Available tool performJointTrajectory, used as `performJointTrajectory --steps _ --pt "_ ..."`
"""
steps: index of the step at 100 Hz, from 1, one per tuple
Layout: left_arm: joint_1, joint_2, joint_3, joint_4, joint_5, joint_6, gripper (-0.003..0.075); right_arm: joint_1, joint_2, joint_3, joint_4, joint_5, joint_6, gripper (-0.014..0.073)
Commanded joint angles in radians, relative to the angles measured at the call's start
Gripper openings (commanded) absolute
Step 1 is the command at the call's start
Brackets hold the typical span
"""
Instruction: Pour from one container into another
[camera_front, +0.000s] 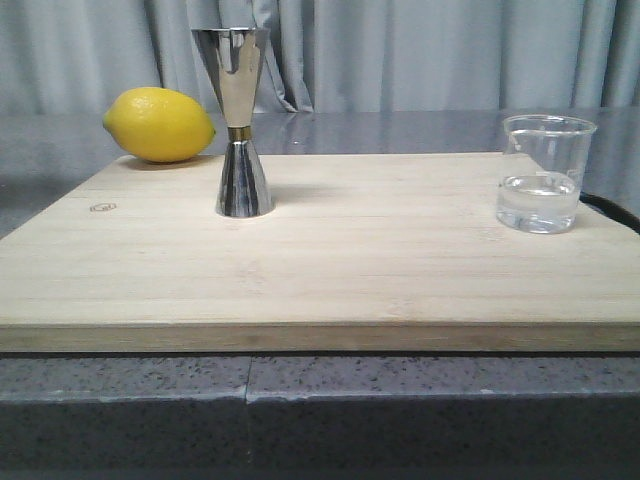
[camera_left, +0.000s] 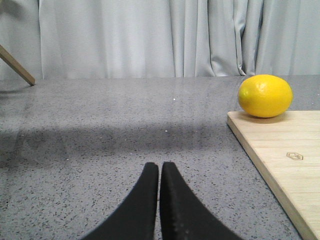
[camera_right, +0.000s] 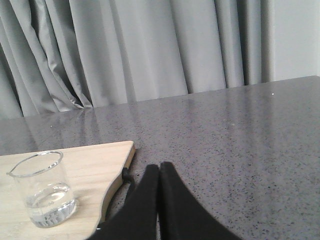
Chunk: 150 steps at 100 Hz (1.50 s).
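A small clear glass beaker (camera_front: 543, 173) with clear liquid in it stands upright on the right of the wooden board (camera_front: 350, 270). It also shows in the right wrist view as the beaker (camera_right: 44, 189). The tall steel jigger (camera_front: 238, 120), hourglass-shaped with a gold band at its waist, stands upright on the board's left. My left gripper (camera_left: 159, 165) is shut and empty over the grey counter, left of the board. My right gripper (camera_right: 159, 165) is shut and empty over the counter, right of the board and apart from the beaker. Neither gripper shows in the front view.
A yellow lemon (camera_front: 159, 124) lies at the board's far left corner, also seen as the lemon (camera_left: 265, 95) in the left wrist view. A grey curtain (camera_front: 400, 50) hangs behind the speckled counter (camera_left: 100, 140). A black cord (camera_right: 128, 176) lies by the board's right edge.
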Motion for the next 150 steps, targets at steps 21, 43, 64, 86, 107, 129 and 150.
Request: performJointTrajectory --steps 21,43,64,86,107,129,150 --pt "0.000 -0.025 0.004 -0.001 -0.080 -0.006 -0.0019 -0.006 -0.022 0.026 -0.001 -0.087 -0.011 -0.0071" --pt "0.000 -0.025 0.004 -0.001 -0.080 -0.006 -0.0019 -0.006 -0.022 0.026 -0.001 -0.087 -0.011 -0.0071" --pt "0.000 -0.025 0.004 -0.001 -0.080 -0.006 -0.0019 -0.006 -0.022 0.026 -0.001 -0.087 -0.011 -0.0071" --pt "0.000 -0.025 0.004 -0.003 -0.092 -0.006 -0.0019 -0.006 -0.022 0.026 -0.001 -0.087 -0.011 -0.0071" --pt "0.000 -0.025 0.003 -0.007 -0.152 -0.006 -0.0019 -0.006 -0.022 0.024 -0.029 -0.093 -0.011 -0.0071" --pt "-0.002 -0.025 -0.092 -0.054 -0.122 -0.006 -0.0019 -0.006 -0.022 -0.075 -0.121 0.030 -0.011 -0.0071" --pt "-0.002 0.048 -0.303 -0.053 0.097 -0.006 -0.0019 -0.006 0.016 -0.260 -0.197 0.217 -0.011 -0.0071"
